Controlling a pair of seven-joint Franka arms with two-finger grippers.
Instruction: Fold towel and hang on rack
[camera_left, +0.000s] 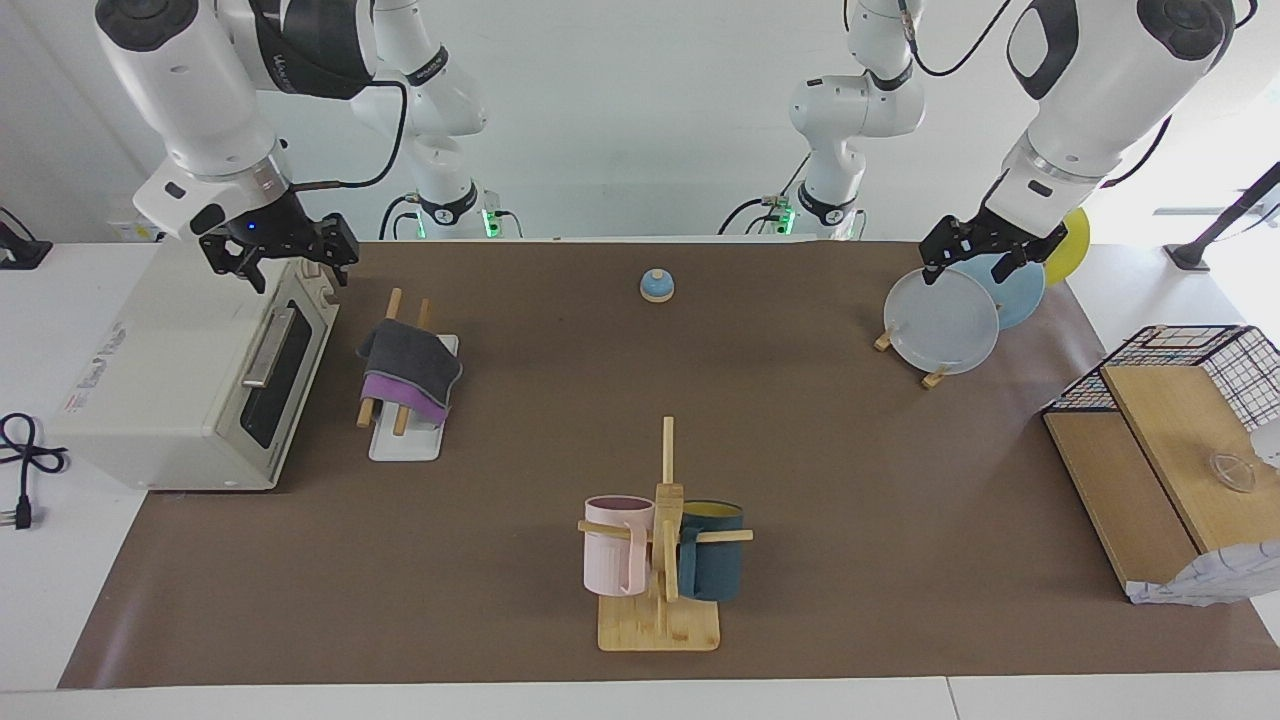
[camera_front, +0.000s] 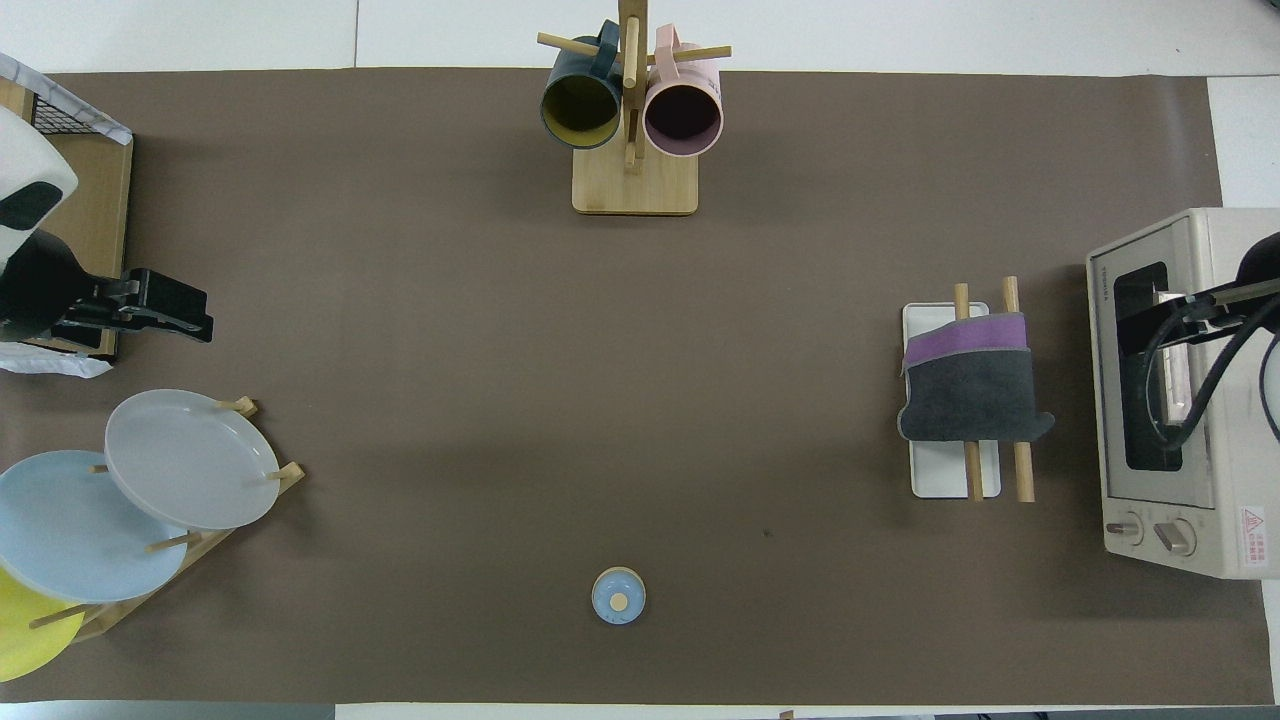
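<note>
The towel (camera_left: 410, 365) hangs folded over the rack's two wooden rods (camera_left: 393, 302), dark grey face up with a purple strip showing along one edge. From overhead the towel (camera_front: 970, 395) covers the middle of the rack (camera_front: 940, 482), and the white base and rod ends stick out. My right gripper (camera_left: 278, 262) is open, raised over the toaster oven beside the rack, holding nothing; overhead, the right gripper (camera_front: 1200, 300) shows over the oven door. My left gripper (camera_left: 970, 268) is open and hovers beside the plate stand, also seen overhead (camera_front: 185, 310).
A toaster oven (camera_left: 150, 350) stands at the right arm's end, close to the rack. A mug tree (camera_left: 665, 560) with pink and blue mugs stands mid-table, farther from the robots. A plate stand (camera_left: 945, 320), a small blue bell (camera_left: 657, 286) and a wire basket on wooden boards (camera_left: 1160, 440) are also present.
</note>
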